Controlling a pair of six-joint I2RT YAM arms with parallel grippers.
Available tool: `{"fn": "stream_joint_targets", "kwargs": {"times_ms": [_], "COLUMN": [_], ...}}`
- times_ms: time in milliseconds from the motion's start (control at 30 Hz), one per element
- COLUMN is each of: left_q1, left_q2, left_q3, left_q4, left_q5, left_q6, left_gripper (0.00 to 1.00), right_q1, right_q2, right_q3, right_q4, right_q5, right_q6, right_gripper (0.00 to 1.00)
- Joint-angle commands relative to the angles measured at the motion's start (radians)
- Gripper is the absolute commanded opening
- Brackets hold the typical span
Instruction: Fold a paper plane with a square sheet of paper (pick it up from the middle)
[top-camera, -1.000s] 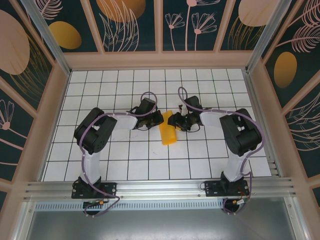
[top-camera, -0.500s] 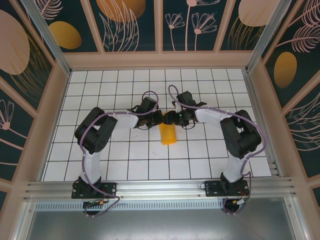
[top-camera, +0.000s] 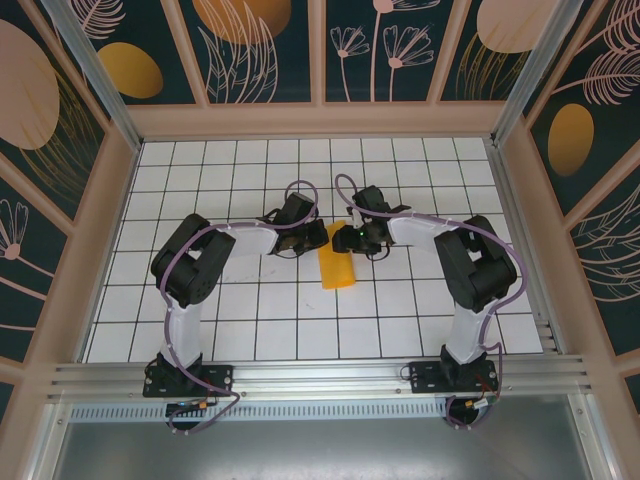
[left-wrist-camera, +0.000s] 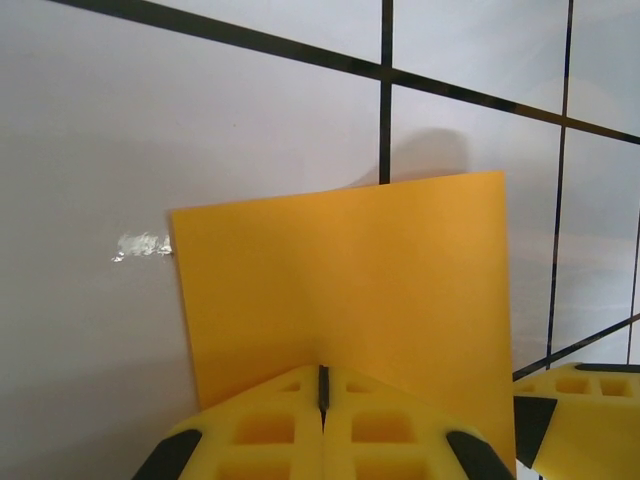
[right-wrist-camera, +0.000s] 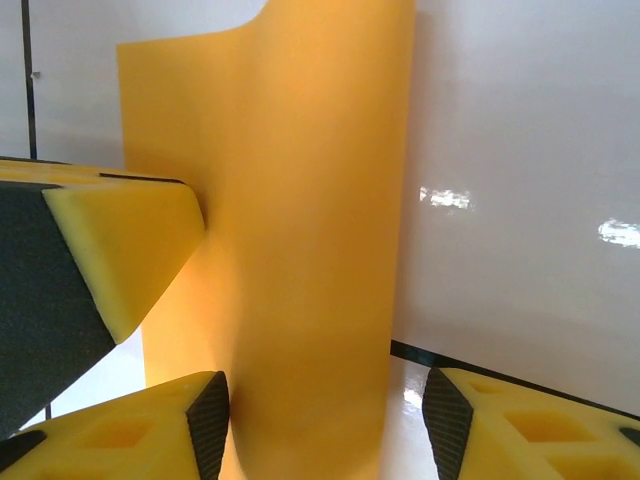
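Middle of the tabletop (top-camera: 200, 310): the square sheet of paper (top-camera: 338, 270), doubled over into a narrow orange strip, points its free end at the near edge. At its farther end the two hands meet. Left hand (left-wrist-camera: 322, 378) clenched tight, pads together, pressing down on the sheet (paper lying past the fingertips). Right hand (right-wrist-camera: 325, 400) released, fingers wide apart either side of the paper's fold.
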Motion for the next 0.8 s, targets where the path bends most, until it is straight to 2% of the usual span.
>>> {"fn": "stream_joint_targets", "kwargs": {"times_ms": [0, 67, 267, 400, 600, 767], "left_q1": [-0.008, -0.007, -0.008, -0.008, -0.008, -0.007], "left_q2": [0.032, 0.031, 0.009, -0.024, -0.113, -0.166], "left_q3": [0.014, 0.017, 0.031, 0.042, 0.019, -0.031], "left_q4": [-0.056, -0.055, -0.047, -0.032, -0.031, -0.018], "left_q5": [-0.032, -0.030, -0.020, -0.027, -0.127, -0.181], "left_q6": [0.026, 0.024, 0.024, 0.020, -0.021, -0.045], "left_gripper": [0.00, 0.00, 0.02, 0.09, 0.20, 0.22], "right_q1": [-0.018, -0.022, -0.025, -0.035, -0.054, -0.085], "right_q2": [-0.019, -0.006, 0.014, 0.021, 0.022, 0.000], "right_q3": [0.003, 0.003, -0.008, -0.022, -0.051, -0.091], "right_q4": [-0.028, -0.027, -0.019, -0.009, 0.022, 0.081], "right_q5": [0.059, 0.030, 0.016, 0.013, -0.016, -0.106], "right_q6": [-0.010, -0.015, -0.012, 0.001, 0.028, 0.055], "right_gripper": [0.57, 0.56, 0.42, 0.36, 0.33, 0.33]}}
